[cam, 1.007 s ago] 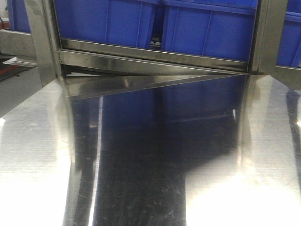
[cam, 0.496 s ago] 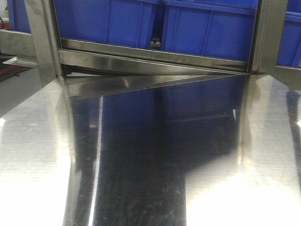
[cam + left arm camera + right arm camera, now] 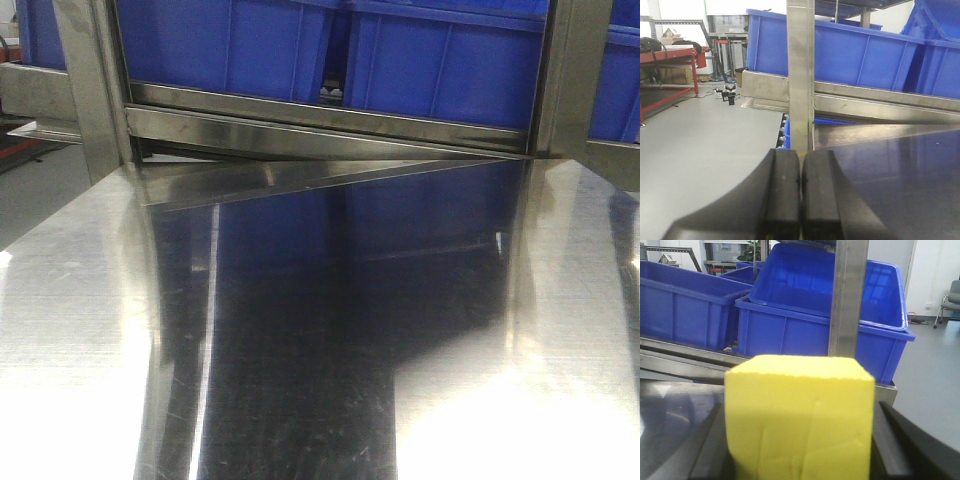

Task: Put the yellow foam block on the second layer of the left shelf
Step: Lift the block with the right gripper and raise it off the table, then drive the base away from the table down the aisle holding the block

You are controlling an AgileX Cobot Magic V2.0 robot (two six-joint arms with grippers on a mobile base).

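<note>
The yellow foam block [image 3: 799,390] fills the middle of the right wrist view, a bright matte cube held between the black fingers [image 3: 710,450] of my right gripper [image 3: 800,412], which is shut on it. The block hangs above a shiny steel shelf surface [image 3: 670,410] and in front of a steel post [image 3: 849,295]. My left gripper [image 3: 800,170] is shut with its two black pads touching and nothing between them; it points at a steel upright [image 3: 801,75] at the edge of the steel surface [image 3: 890,165]. Neither gripper nor the block shows in the front view.
Blue plastic bins [image 3: 230,45] stand on a steel rail [image 3: 320,125] behind the reflective steel surface [image 3: 300,330]. More blue bins [image 3: 820,325] sit behind the post in the right wrist view. Grey floor [image 3: 700,135] and a red workbench [image 3: 670,55] lie to the left.
</note>
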